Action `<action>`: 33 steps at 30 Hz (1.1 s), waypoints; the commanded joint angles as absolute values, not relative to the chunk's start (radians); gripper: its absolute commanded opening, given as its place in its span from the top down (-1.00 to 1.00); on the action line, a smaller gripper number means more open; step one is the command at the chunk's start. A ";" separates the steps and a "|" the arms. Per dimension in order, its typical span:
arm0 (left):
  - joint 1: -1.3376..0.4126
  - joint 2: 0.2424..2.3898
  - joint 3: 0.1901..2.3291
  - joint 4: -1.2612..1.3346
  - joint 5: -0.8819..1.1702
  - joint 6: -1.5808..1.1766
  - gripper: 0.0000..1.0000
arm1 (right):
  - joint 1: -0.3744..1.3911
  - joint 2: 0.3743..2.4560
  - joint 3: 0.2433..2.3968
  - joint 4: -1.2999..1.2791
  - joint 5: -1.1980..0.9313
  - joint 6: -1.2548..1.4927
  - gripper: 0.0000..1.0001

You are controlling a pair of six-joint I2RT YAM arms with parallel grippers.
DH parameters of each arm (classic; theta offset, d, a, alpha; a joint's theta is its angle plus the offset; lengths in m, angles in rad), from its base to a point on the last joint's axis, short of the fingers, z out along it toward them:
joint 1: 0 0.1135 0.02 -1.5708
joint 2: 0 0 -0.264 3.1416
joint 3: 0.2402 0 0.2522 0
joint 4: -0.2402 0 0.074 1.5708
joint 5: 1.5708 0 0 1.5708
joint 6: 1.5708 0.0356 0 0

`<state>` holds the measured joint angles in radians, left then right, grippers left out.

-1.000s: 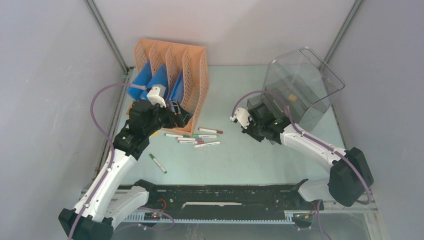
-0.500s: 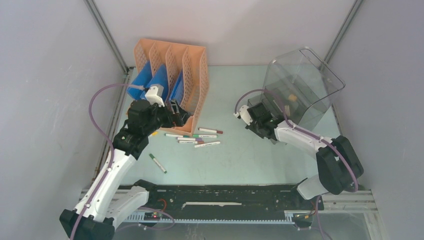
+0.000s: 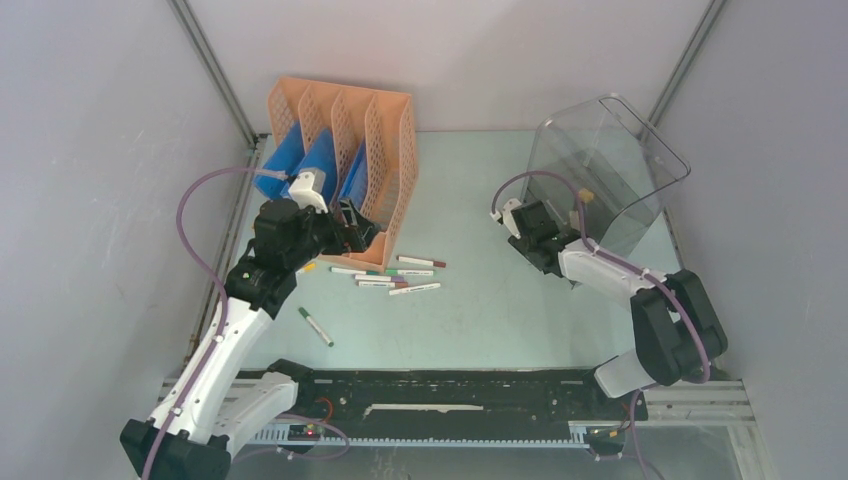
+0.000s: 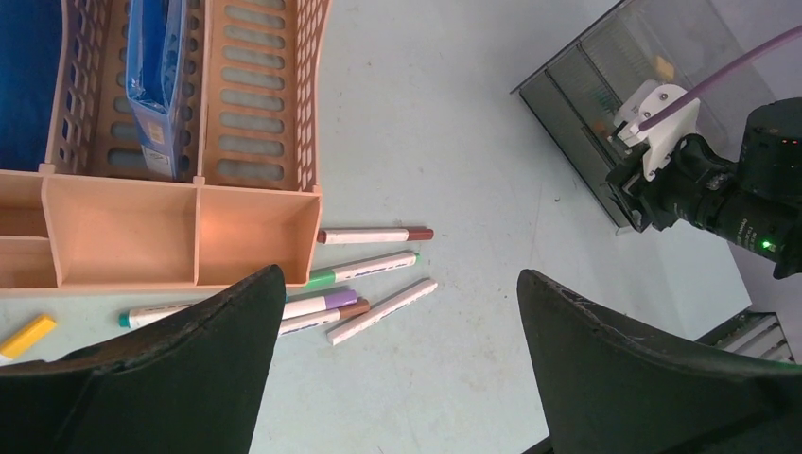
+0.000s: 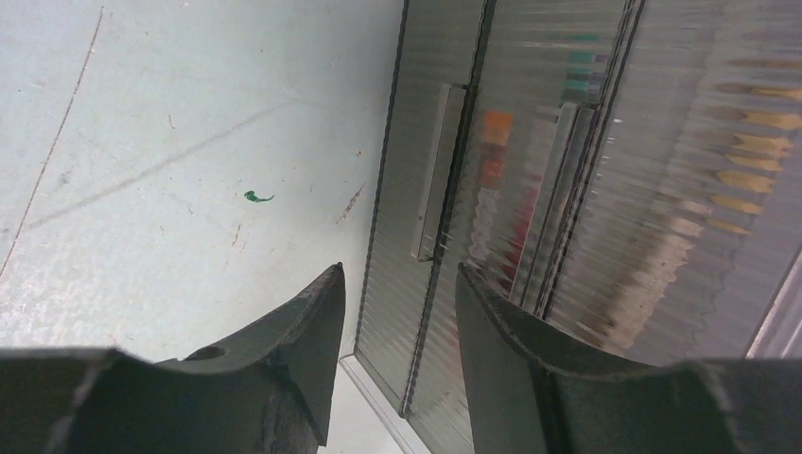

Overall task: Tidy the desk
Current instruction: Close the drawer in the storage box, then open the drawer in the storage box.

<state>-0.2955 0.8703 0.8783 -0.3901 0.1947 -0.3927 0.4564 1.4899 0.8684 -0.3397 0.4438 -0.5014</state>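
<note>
The desk (image 3: 470, 190) is a pale mint-green top. Several markers (image 3: 395, 275) lie on it in front of the orange file rack (image 3: 345, 120), and one green marker (image 3: 314, 326) lies apart, nearer the arms. My left gripper (image 3: 355, 228) hovers at the rack's front corner, wide open (image 4: 399, 274) and empty, with the markers (image 4: 364, 269) below it. My right gripper (image 3: 538, 212) is at the front of the clear drawer box (image 3: 600, 170). It is open (image 5: 399, 270), and its jaws stand either side of a drawer front's edge without gripping it.
Blue folders (image 3: 300, 155) stand in the rack's slots. A small yellow piece (image 4: 26, 336) lies by the rack's base. The drawer box holds coloured items behind ribbed fronts (image 5: 586, 142), and one front has a flat handle (image 5: 435, 170). Grey walls close in on both sides.
My right gripper has gone from shut to open and has shifted right and farther back against the drawer box. The left arm has hardly moved.
</note>
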 commanded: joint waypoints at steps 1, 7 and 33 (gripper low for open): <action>-0.284 0.868 0.867 -0.356 0.231 -0.397 -1.00 | 0.446 1.450 0.864 -0.302 0.476 -0.497 -0.11; -0.276 0.863 0.848 -0.306 0.328 -0.397 -1.00 | 0.477 1.349 0.896 -0.421 0.242 -0.466 -0.14; -0.579 0.869 0.573 0.335 0.244 -0.662 -1.00 | 0.303 0.821 0.996 -0.694 -0.633 -0.487 -0.17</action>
